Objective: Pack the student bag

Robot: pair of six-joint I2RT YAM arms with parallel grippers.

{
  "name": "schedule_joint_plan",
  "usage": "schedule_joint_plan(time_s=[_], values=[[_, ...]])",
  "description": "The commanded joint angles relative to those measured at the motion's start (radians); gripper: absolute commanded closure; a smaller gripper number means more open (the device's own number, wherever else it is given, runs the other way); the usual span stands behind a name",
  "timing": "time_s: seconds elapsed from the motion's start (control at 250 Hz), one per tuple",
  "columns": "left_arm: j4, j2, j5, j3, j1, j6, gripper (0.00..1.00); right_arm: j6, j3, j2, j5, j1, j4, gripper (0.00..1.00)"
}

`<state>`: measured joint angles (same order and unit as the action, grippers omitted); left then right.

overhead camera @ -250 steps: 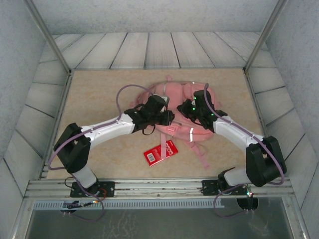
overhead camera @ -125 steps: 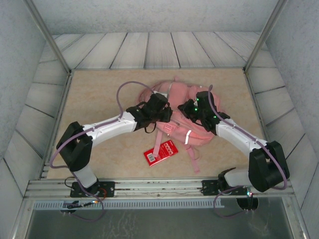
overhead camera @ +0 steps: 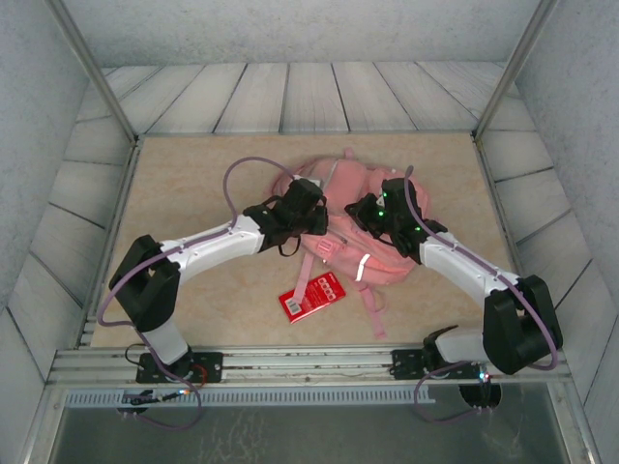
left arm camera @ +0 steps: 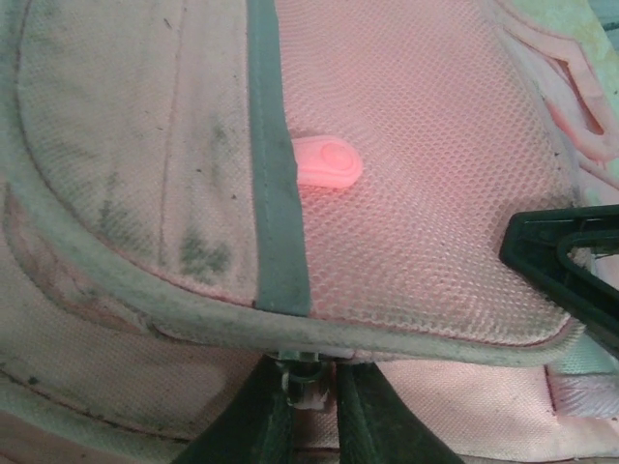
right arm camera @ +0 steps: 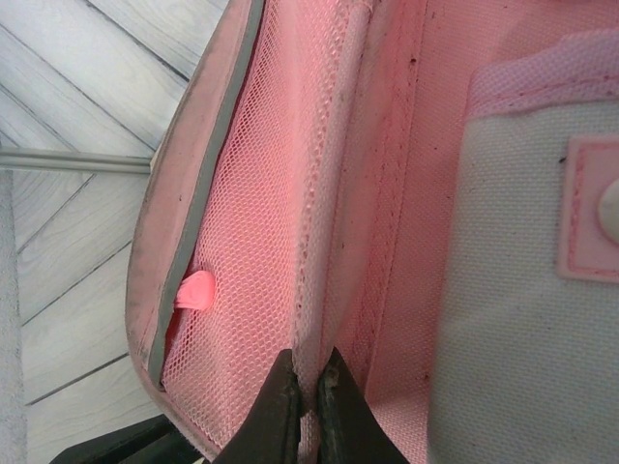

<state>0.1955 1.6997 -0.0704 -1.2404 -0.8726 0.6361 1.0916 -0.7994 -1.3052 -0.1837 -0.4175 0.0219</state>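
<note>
Bunched student bag since a second ago. Nipped rim seam with left gripper, clamped mesh fold with right gripper. Soft, light, floppy: take by seams.

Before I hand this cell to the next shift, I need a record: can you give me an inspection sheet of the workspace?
Surface: beige table, no spills seen.
Job's things: pink student bag lies mid-table, a strap trailing towards the arms.
Clutter: one flat red pack in front of the bag.
Grippers: left gripper pinches the bag's edge at a zip; right gripper shut on a seam beside the mesh.
Cables: a purple cable loops above each arm.
Surroundings: grey plank-patterned walls, metal posts.
</note>
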Motion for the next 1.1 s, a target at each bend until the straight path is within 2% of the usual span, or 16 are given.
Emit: schedule_joint_plan(time_s=[0.0, 0.124, 0.216, 0.552, 0.695, 0.879, 1.095], values=[[-0.06, -0.01, 0.034, 0.033, 0.032, 0.008, 0.88, -0.072, -0.053, 0.059, -0.168, -0.025, 0.108, 1.0], [-0.105, -0.045, 0.1, 0.082, 0.056, 0.022, 0.95, -0.121, -0.076, 0.032, -0.202, -0.024, 0.089, 1.0], [-0.117, -0.077, 0.138, 0.111, 0.074, 0.023, 1.0, -0.215, -0.132, -0.002, -0.239, -0.023, 0.015, 1.0], [0.059, -0.262, 0.19, 0.188, 0.114, -0.093, 1.0, -0.575, -0.367, -0.164, -0.348, 0.048, -0.352, 1.0], [0.084, -0.335, 0.236, 0.24, 0.118, -0.15, 1.0, -0.75, -0.489, -0.279, -0.32, 0.057, -0.534, 1.0], [0.202, -0.389, 0.281, 0.25, 0.118, -0.242, 1.0, -0.784, -0.525, -0.361, -0.306, 0.091, -0.548, 1.0], [0.172, -0.411, 0.417, 0.317, 0.097, -0.282, 1.0, -0.813, -0.611, -0.482, -0.303, 0.105, -0.562, 1.0]])
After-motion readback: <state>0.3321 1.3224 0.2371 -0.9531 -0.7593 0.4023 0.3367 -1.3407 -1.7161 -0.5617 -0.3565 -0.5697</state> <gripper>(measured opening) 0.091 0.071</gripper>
